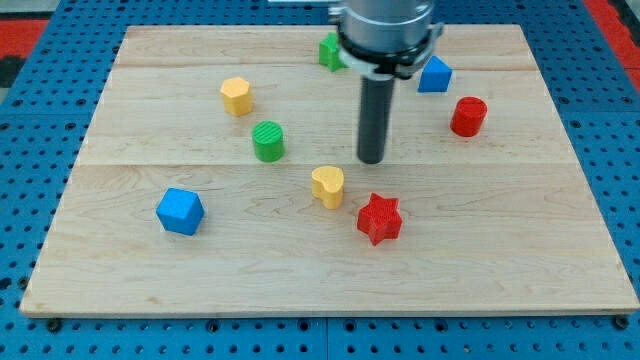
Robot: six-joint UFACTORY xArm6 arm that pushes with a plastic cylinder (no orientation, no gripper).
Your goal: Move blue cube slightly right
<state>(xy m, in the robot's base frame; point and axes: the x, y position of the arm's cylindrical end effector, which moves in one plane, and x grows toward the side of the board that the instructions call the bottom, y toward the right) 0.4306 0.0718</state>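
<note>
The blue cube (180,211) lies at the lower left of the wooden board (480,260). My tip (371,160) is near the board's middle, well to the right of and above the blue cube, not touching any block. It stands just above and right of the yellow heart-shaped block (328,186) and above the red star (379,218). A second blue block (434,75) sits at the view's top right, beside the arm.
A green cylinder (268,141) is left of my tip. A yellow hexagonal block (236,96) is at the upper left. A red cylinder (468,116) is at the right. A green block (330,51) is partly hidden behind the arm at the top.
</note>
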